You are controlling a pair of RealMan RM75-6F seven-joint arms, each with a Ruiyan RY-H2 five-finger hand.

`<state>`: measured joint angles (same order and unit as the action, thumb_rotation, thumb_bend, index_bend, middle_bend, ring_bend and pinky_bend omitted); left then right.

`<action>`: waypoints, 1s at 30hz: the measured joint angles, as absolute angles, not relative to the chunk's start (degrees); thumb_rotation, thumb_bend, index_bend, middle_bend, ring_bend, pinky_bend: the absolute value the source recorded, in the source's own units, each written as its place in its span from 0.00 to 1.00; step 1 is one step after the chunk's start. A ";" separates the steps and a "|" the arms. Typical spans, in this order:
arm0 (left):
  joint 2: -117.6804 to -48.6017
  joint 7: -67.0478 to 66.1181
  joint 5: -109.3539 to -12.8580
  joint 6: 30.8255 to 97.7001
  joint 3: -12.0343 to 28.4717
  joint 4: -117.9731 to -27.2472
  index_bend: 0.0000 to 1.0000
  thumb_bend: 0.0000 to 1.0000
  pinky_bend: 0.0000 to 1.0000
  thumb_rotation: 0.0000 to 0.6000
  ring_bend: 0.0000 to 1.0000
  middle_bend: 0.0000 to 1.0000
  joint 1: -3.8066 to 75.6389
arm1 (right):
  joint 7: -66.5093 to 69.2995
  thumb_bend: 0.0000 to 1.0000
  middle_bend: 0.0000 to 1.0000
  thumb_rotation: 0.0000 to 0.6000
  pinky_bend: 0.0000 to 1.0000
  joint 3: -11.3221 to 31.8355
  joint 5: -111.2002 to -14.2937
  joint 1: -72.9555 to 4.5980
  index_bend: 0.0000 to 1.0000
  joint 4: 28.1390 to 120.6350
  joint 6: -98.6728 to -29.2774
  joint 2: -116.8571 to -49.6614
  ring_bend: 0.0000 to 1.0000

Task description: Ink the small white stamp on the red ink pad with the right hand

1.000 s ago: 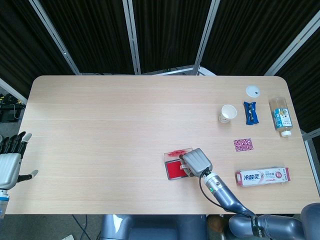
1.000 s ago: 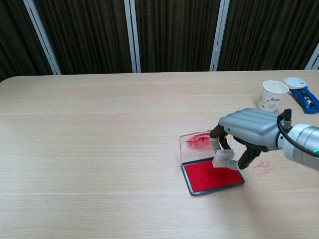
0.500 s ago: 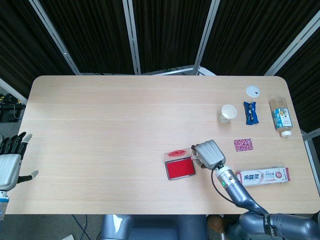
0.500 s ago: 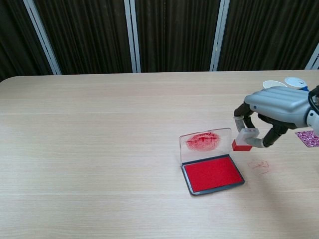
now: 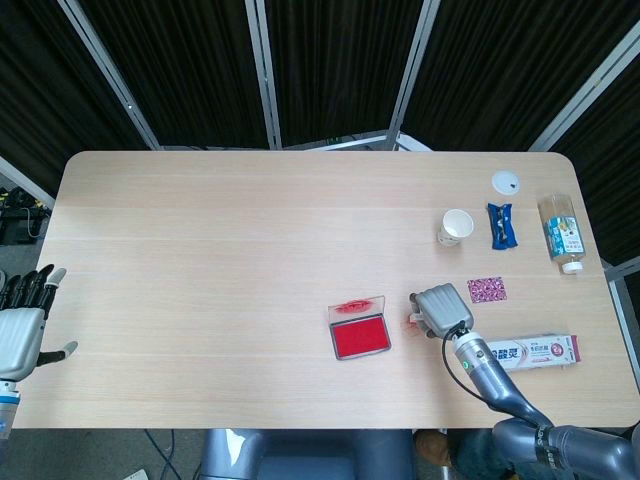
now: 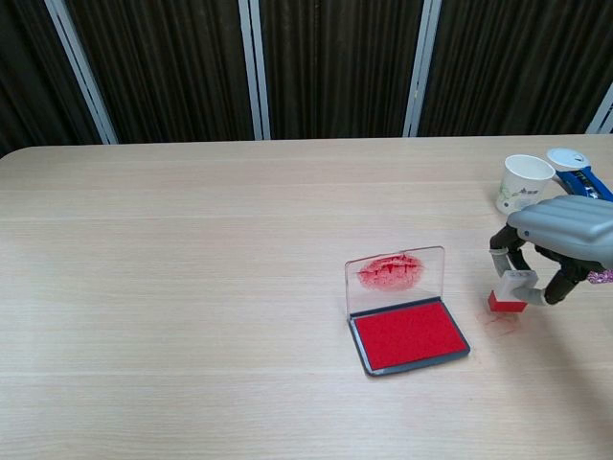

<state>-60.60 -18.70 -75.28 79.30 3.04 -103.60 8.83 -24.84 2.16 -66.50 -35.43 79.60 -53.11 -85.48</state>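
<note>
The red ink pad (image 6: 409, 335) (image 5: 360, 337) lies open on the table, its clear lid (image 6: 395, 276) standing upright and smeared red. My right hand (image 6: 560, 233) (image 5: 443, 309) pinches the small white stamp (image 6: 510, 290) just right of the pad. The stamp's red base sits low over faint red marks on the wood; whether it touches them I cannot tell. In the head view the stamp is mostly hidden under the hand. My left hand (image 5: 20, 325) hangs off the table's left edge with fingers spread and nothing in it.
A paper cup (image 5: 456, 226) (image 6: 524, 182), a white lid (image 5: 506, 182), a blue packet (image 5: 502, 225), a bottle (image 5: 563, 233), a patterned pink card (image 5: 487, 289) and a toothpaste box (image 5: 526, 351) occupy the right side of the table.
My right hand lifted the stamp off the ink pad, carried it rightward and lowered it toward the table beside the pad. The left hand stayed still.
</note>
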 measured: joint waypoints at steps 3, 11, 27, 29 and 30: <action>-60.65 -18.84 -75.21 79.35 3.01 -103.62 0.00 0.00 0.00 1.00 0.00 0.00 8.81 | -24.03 0.40 0.57 1.00 1.00 2.06 -66.30 -35.31 0.49 78.64 -52.39 -85.80 0.90; -60.64 -18.85 -75.03 79.39 3.10 -103.60 0.00 0.00 0.00 1.00 0.00 0.00 8.83 | -22.60 0.39 0.55 1.00 1.00 1.86 -66.74 -35.02 0.44 77.31 -51.82 -86.23 0.90; -60.71 -19.10 -75.08 79.44 2.97 -103.59 0.00 0.00 0.00 1.00 0.00 0.00 8.82 | -22.07 0.31 0.47 1.00 1.00 2.04 -67.48 -34.76 0.36 78.09 -52.06 -85.68 0.90; -60.71 -19.11 -75.09 79.43 2.93 -103.61 0.00 0.00 0.00 1.00 0.00 0.00 8.82 | -22.04 0.30 0.47 1.00 1.00 2.07 -67.52 -34.66 0.35 78.41 -52.22 -85.47 0.90; -60.71 -19.11 -75.10 79.42 2.92 -103.63 0.00 0.00 0.00 1.00 0.00 0.00 8.81 | -22.01 0.30 0.47 1.00 1.00 2.07 -67.55 -34.60 0.34 78.62 -52.29 -85.34 0.90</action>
<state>-60.71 -19.11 -75.10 79.42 2.92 -103.63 8.81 -22.01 2.07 -67.55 -34.60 78.62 -52.29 -85.34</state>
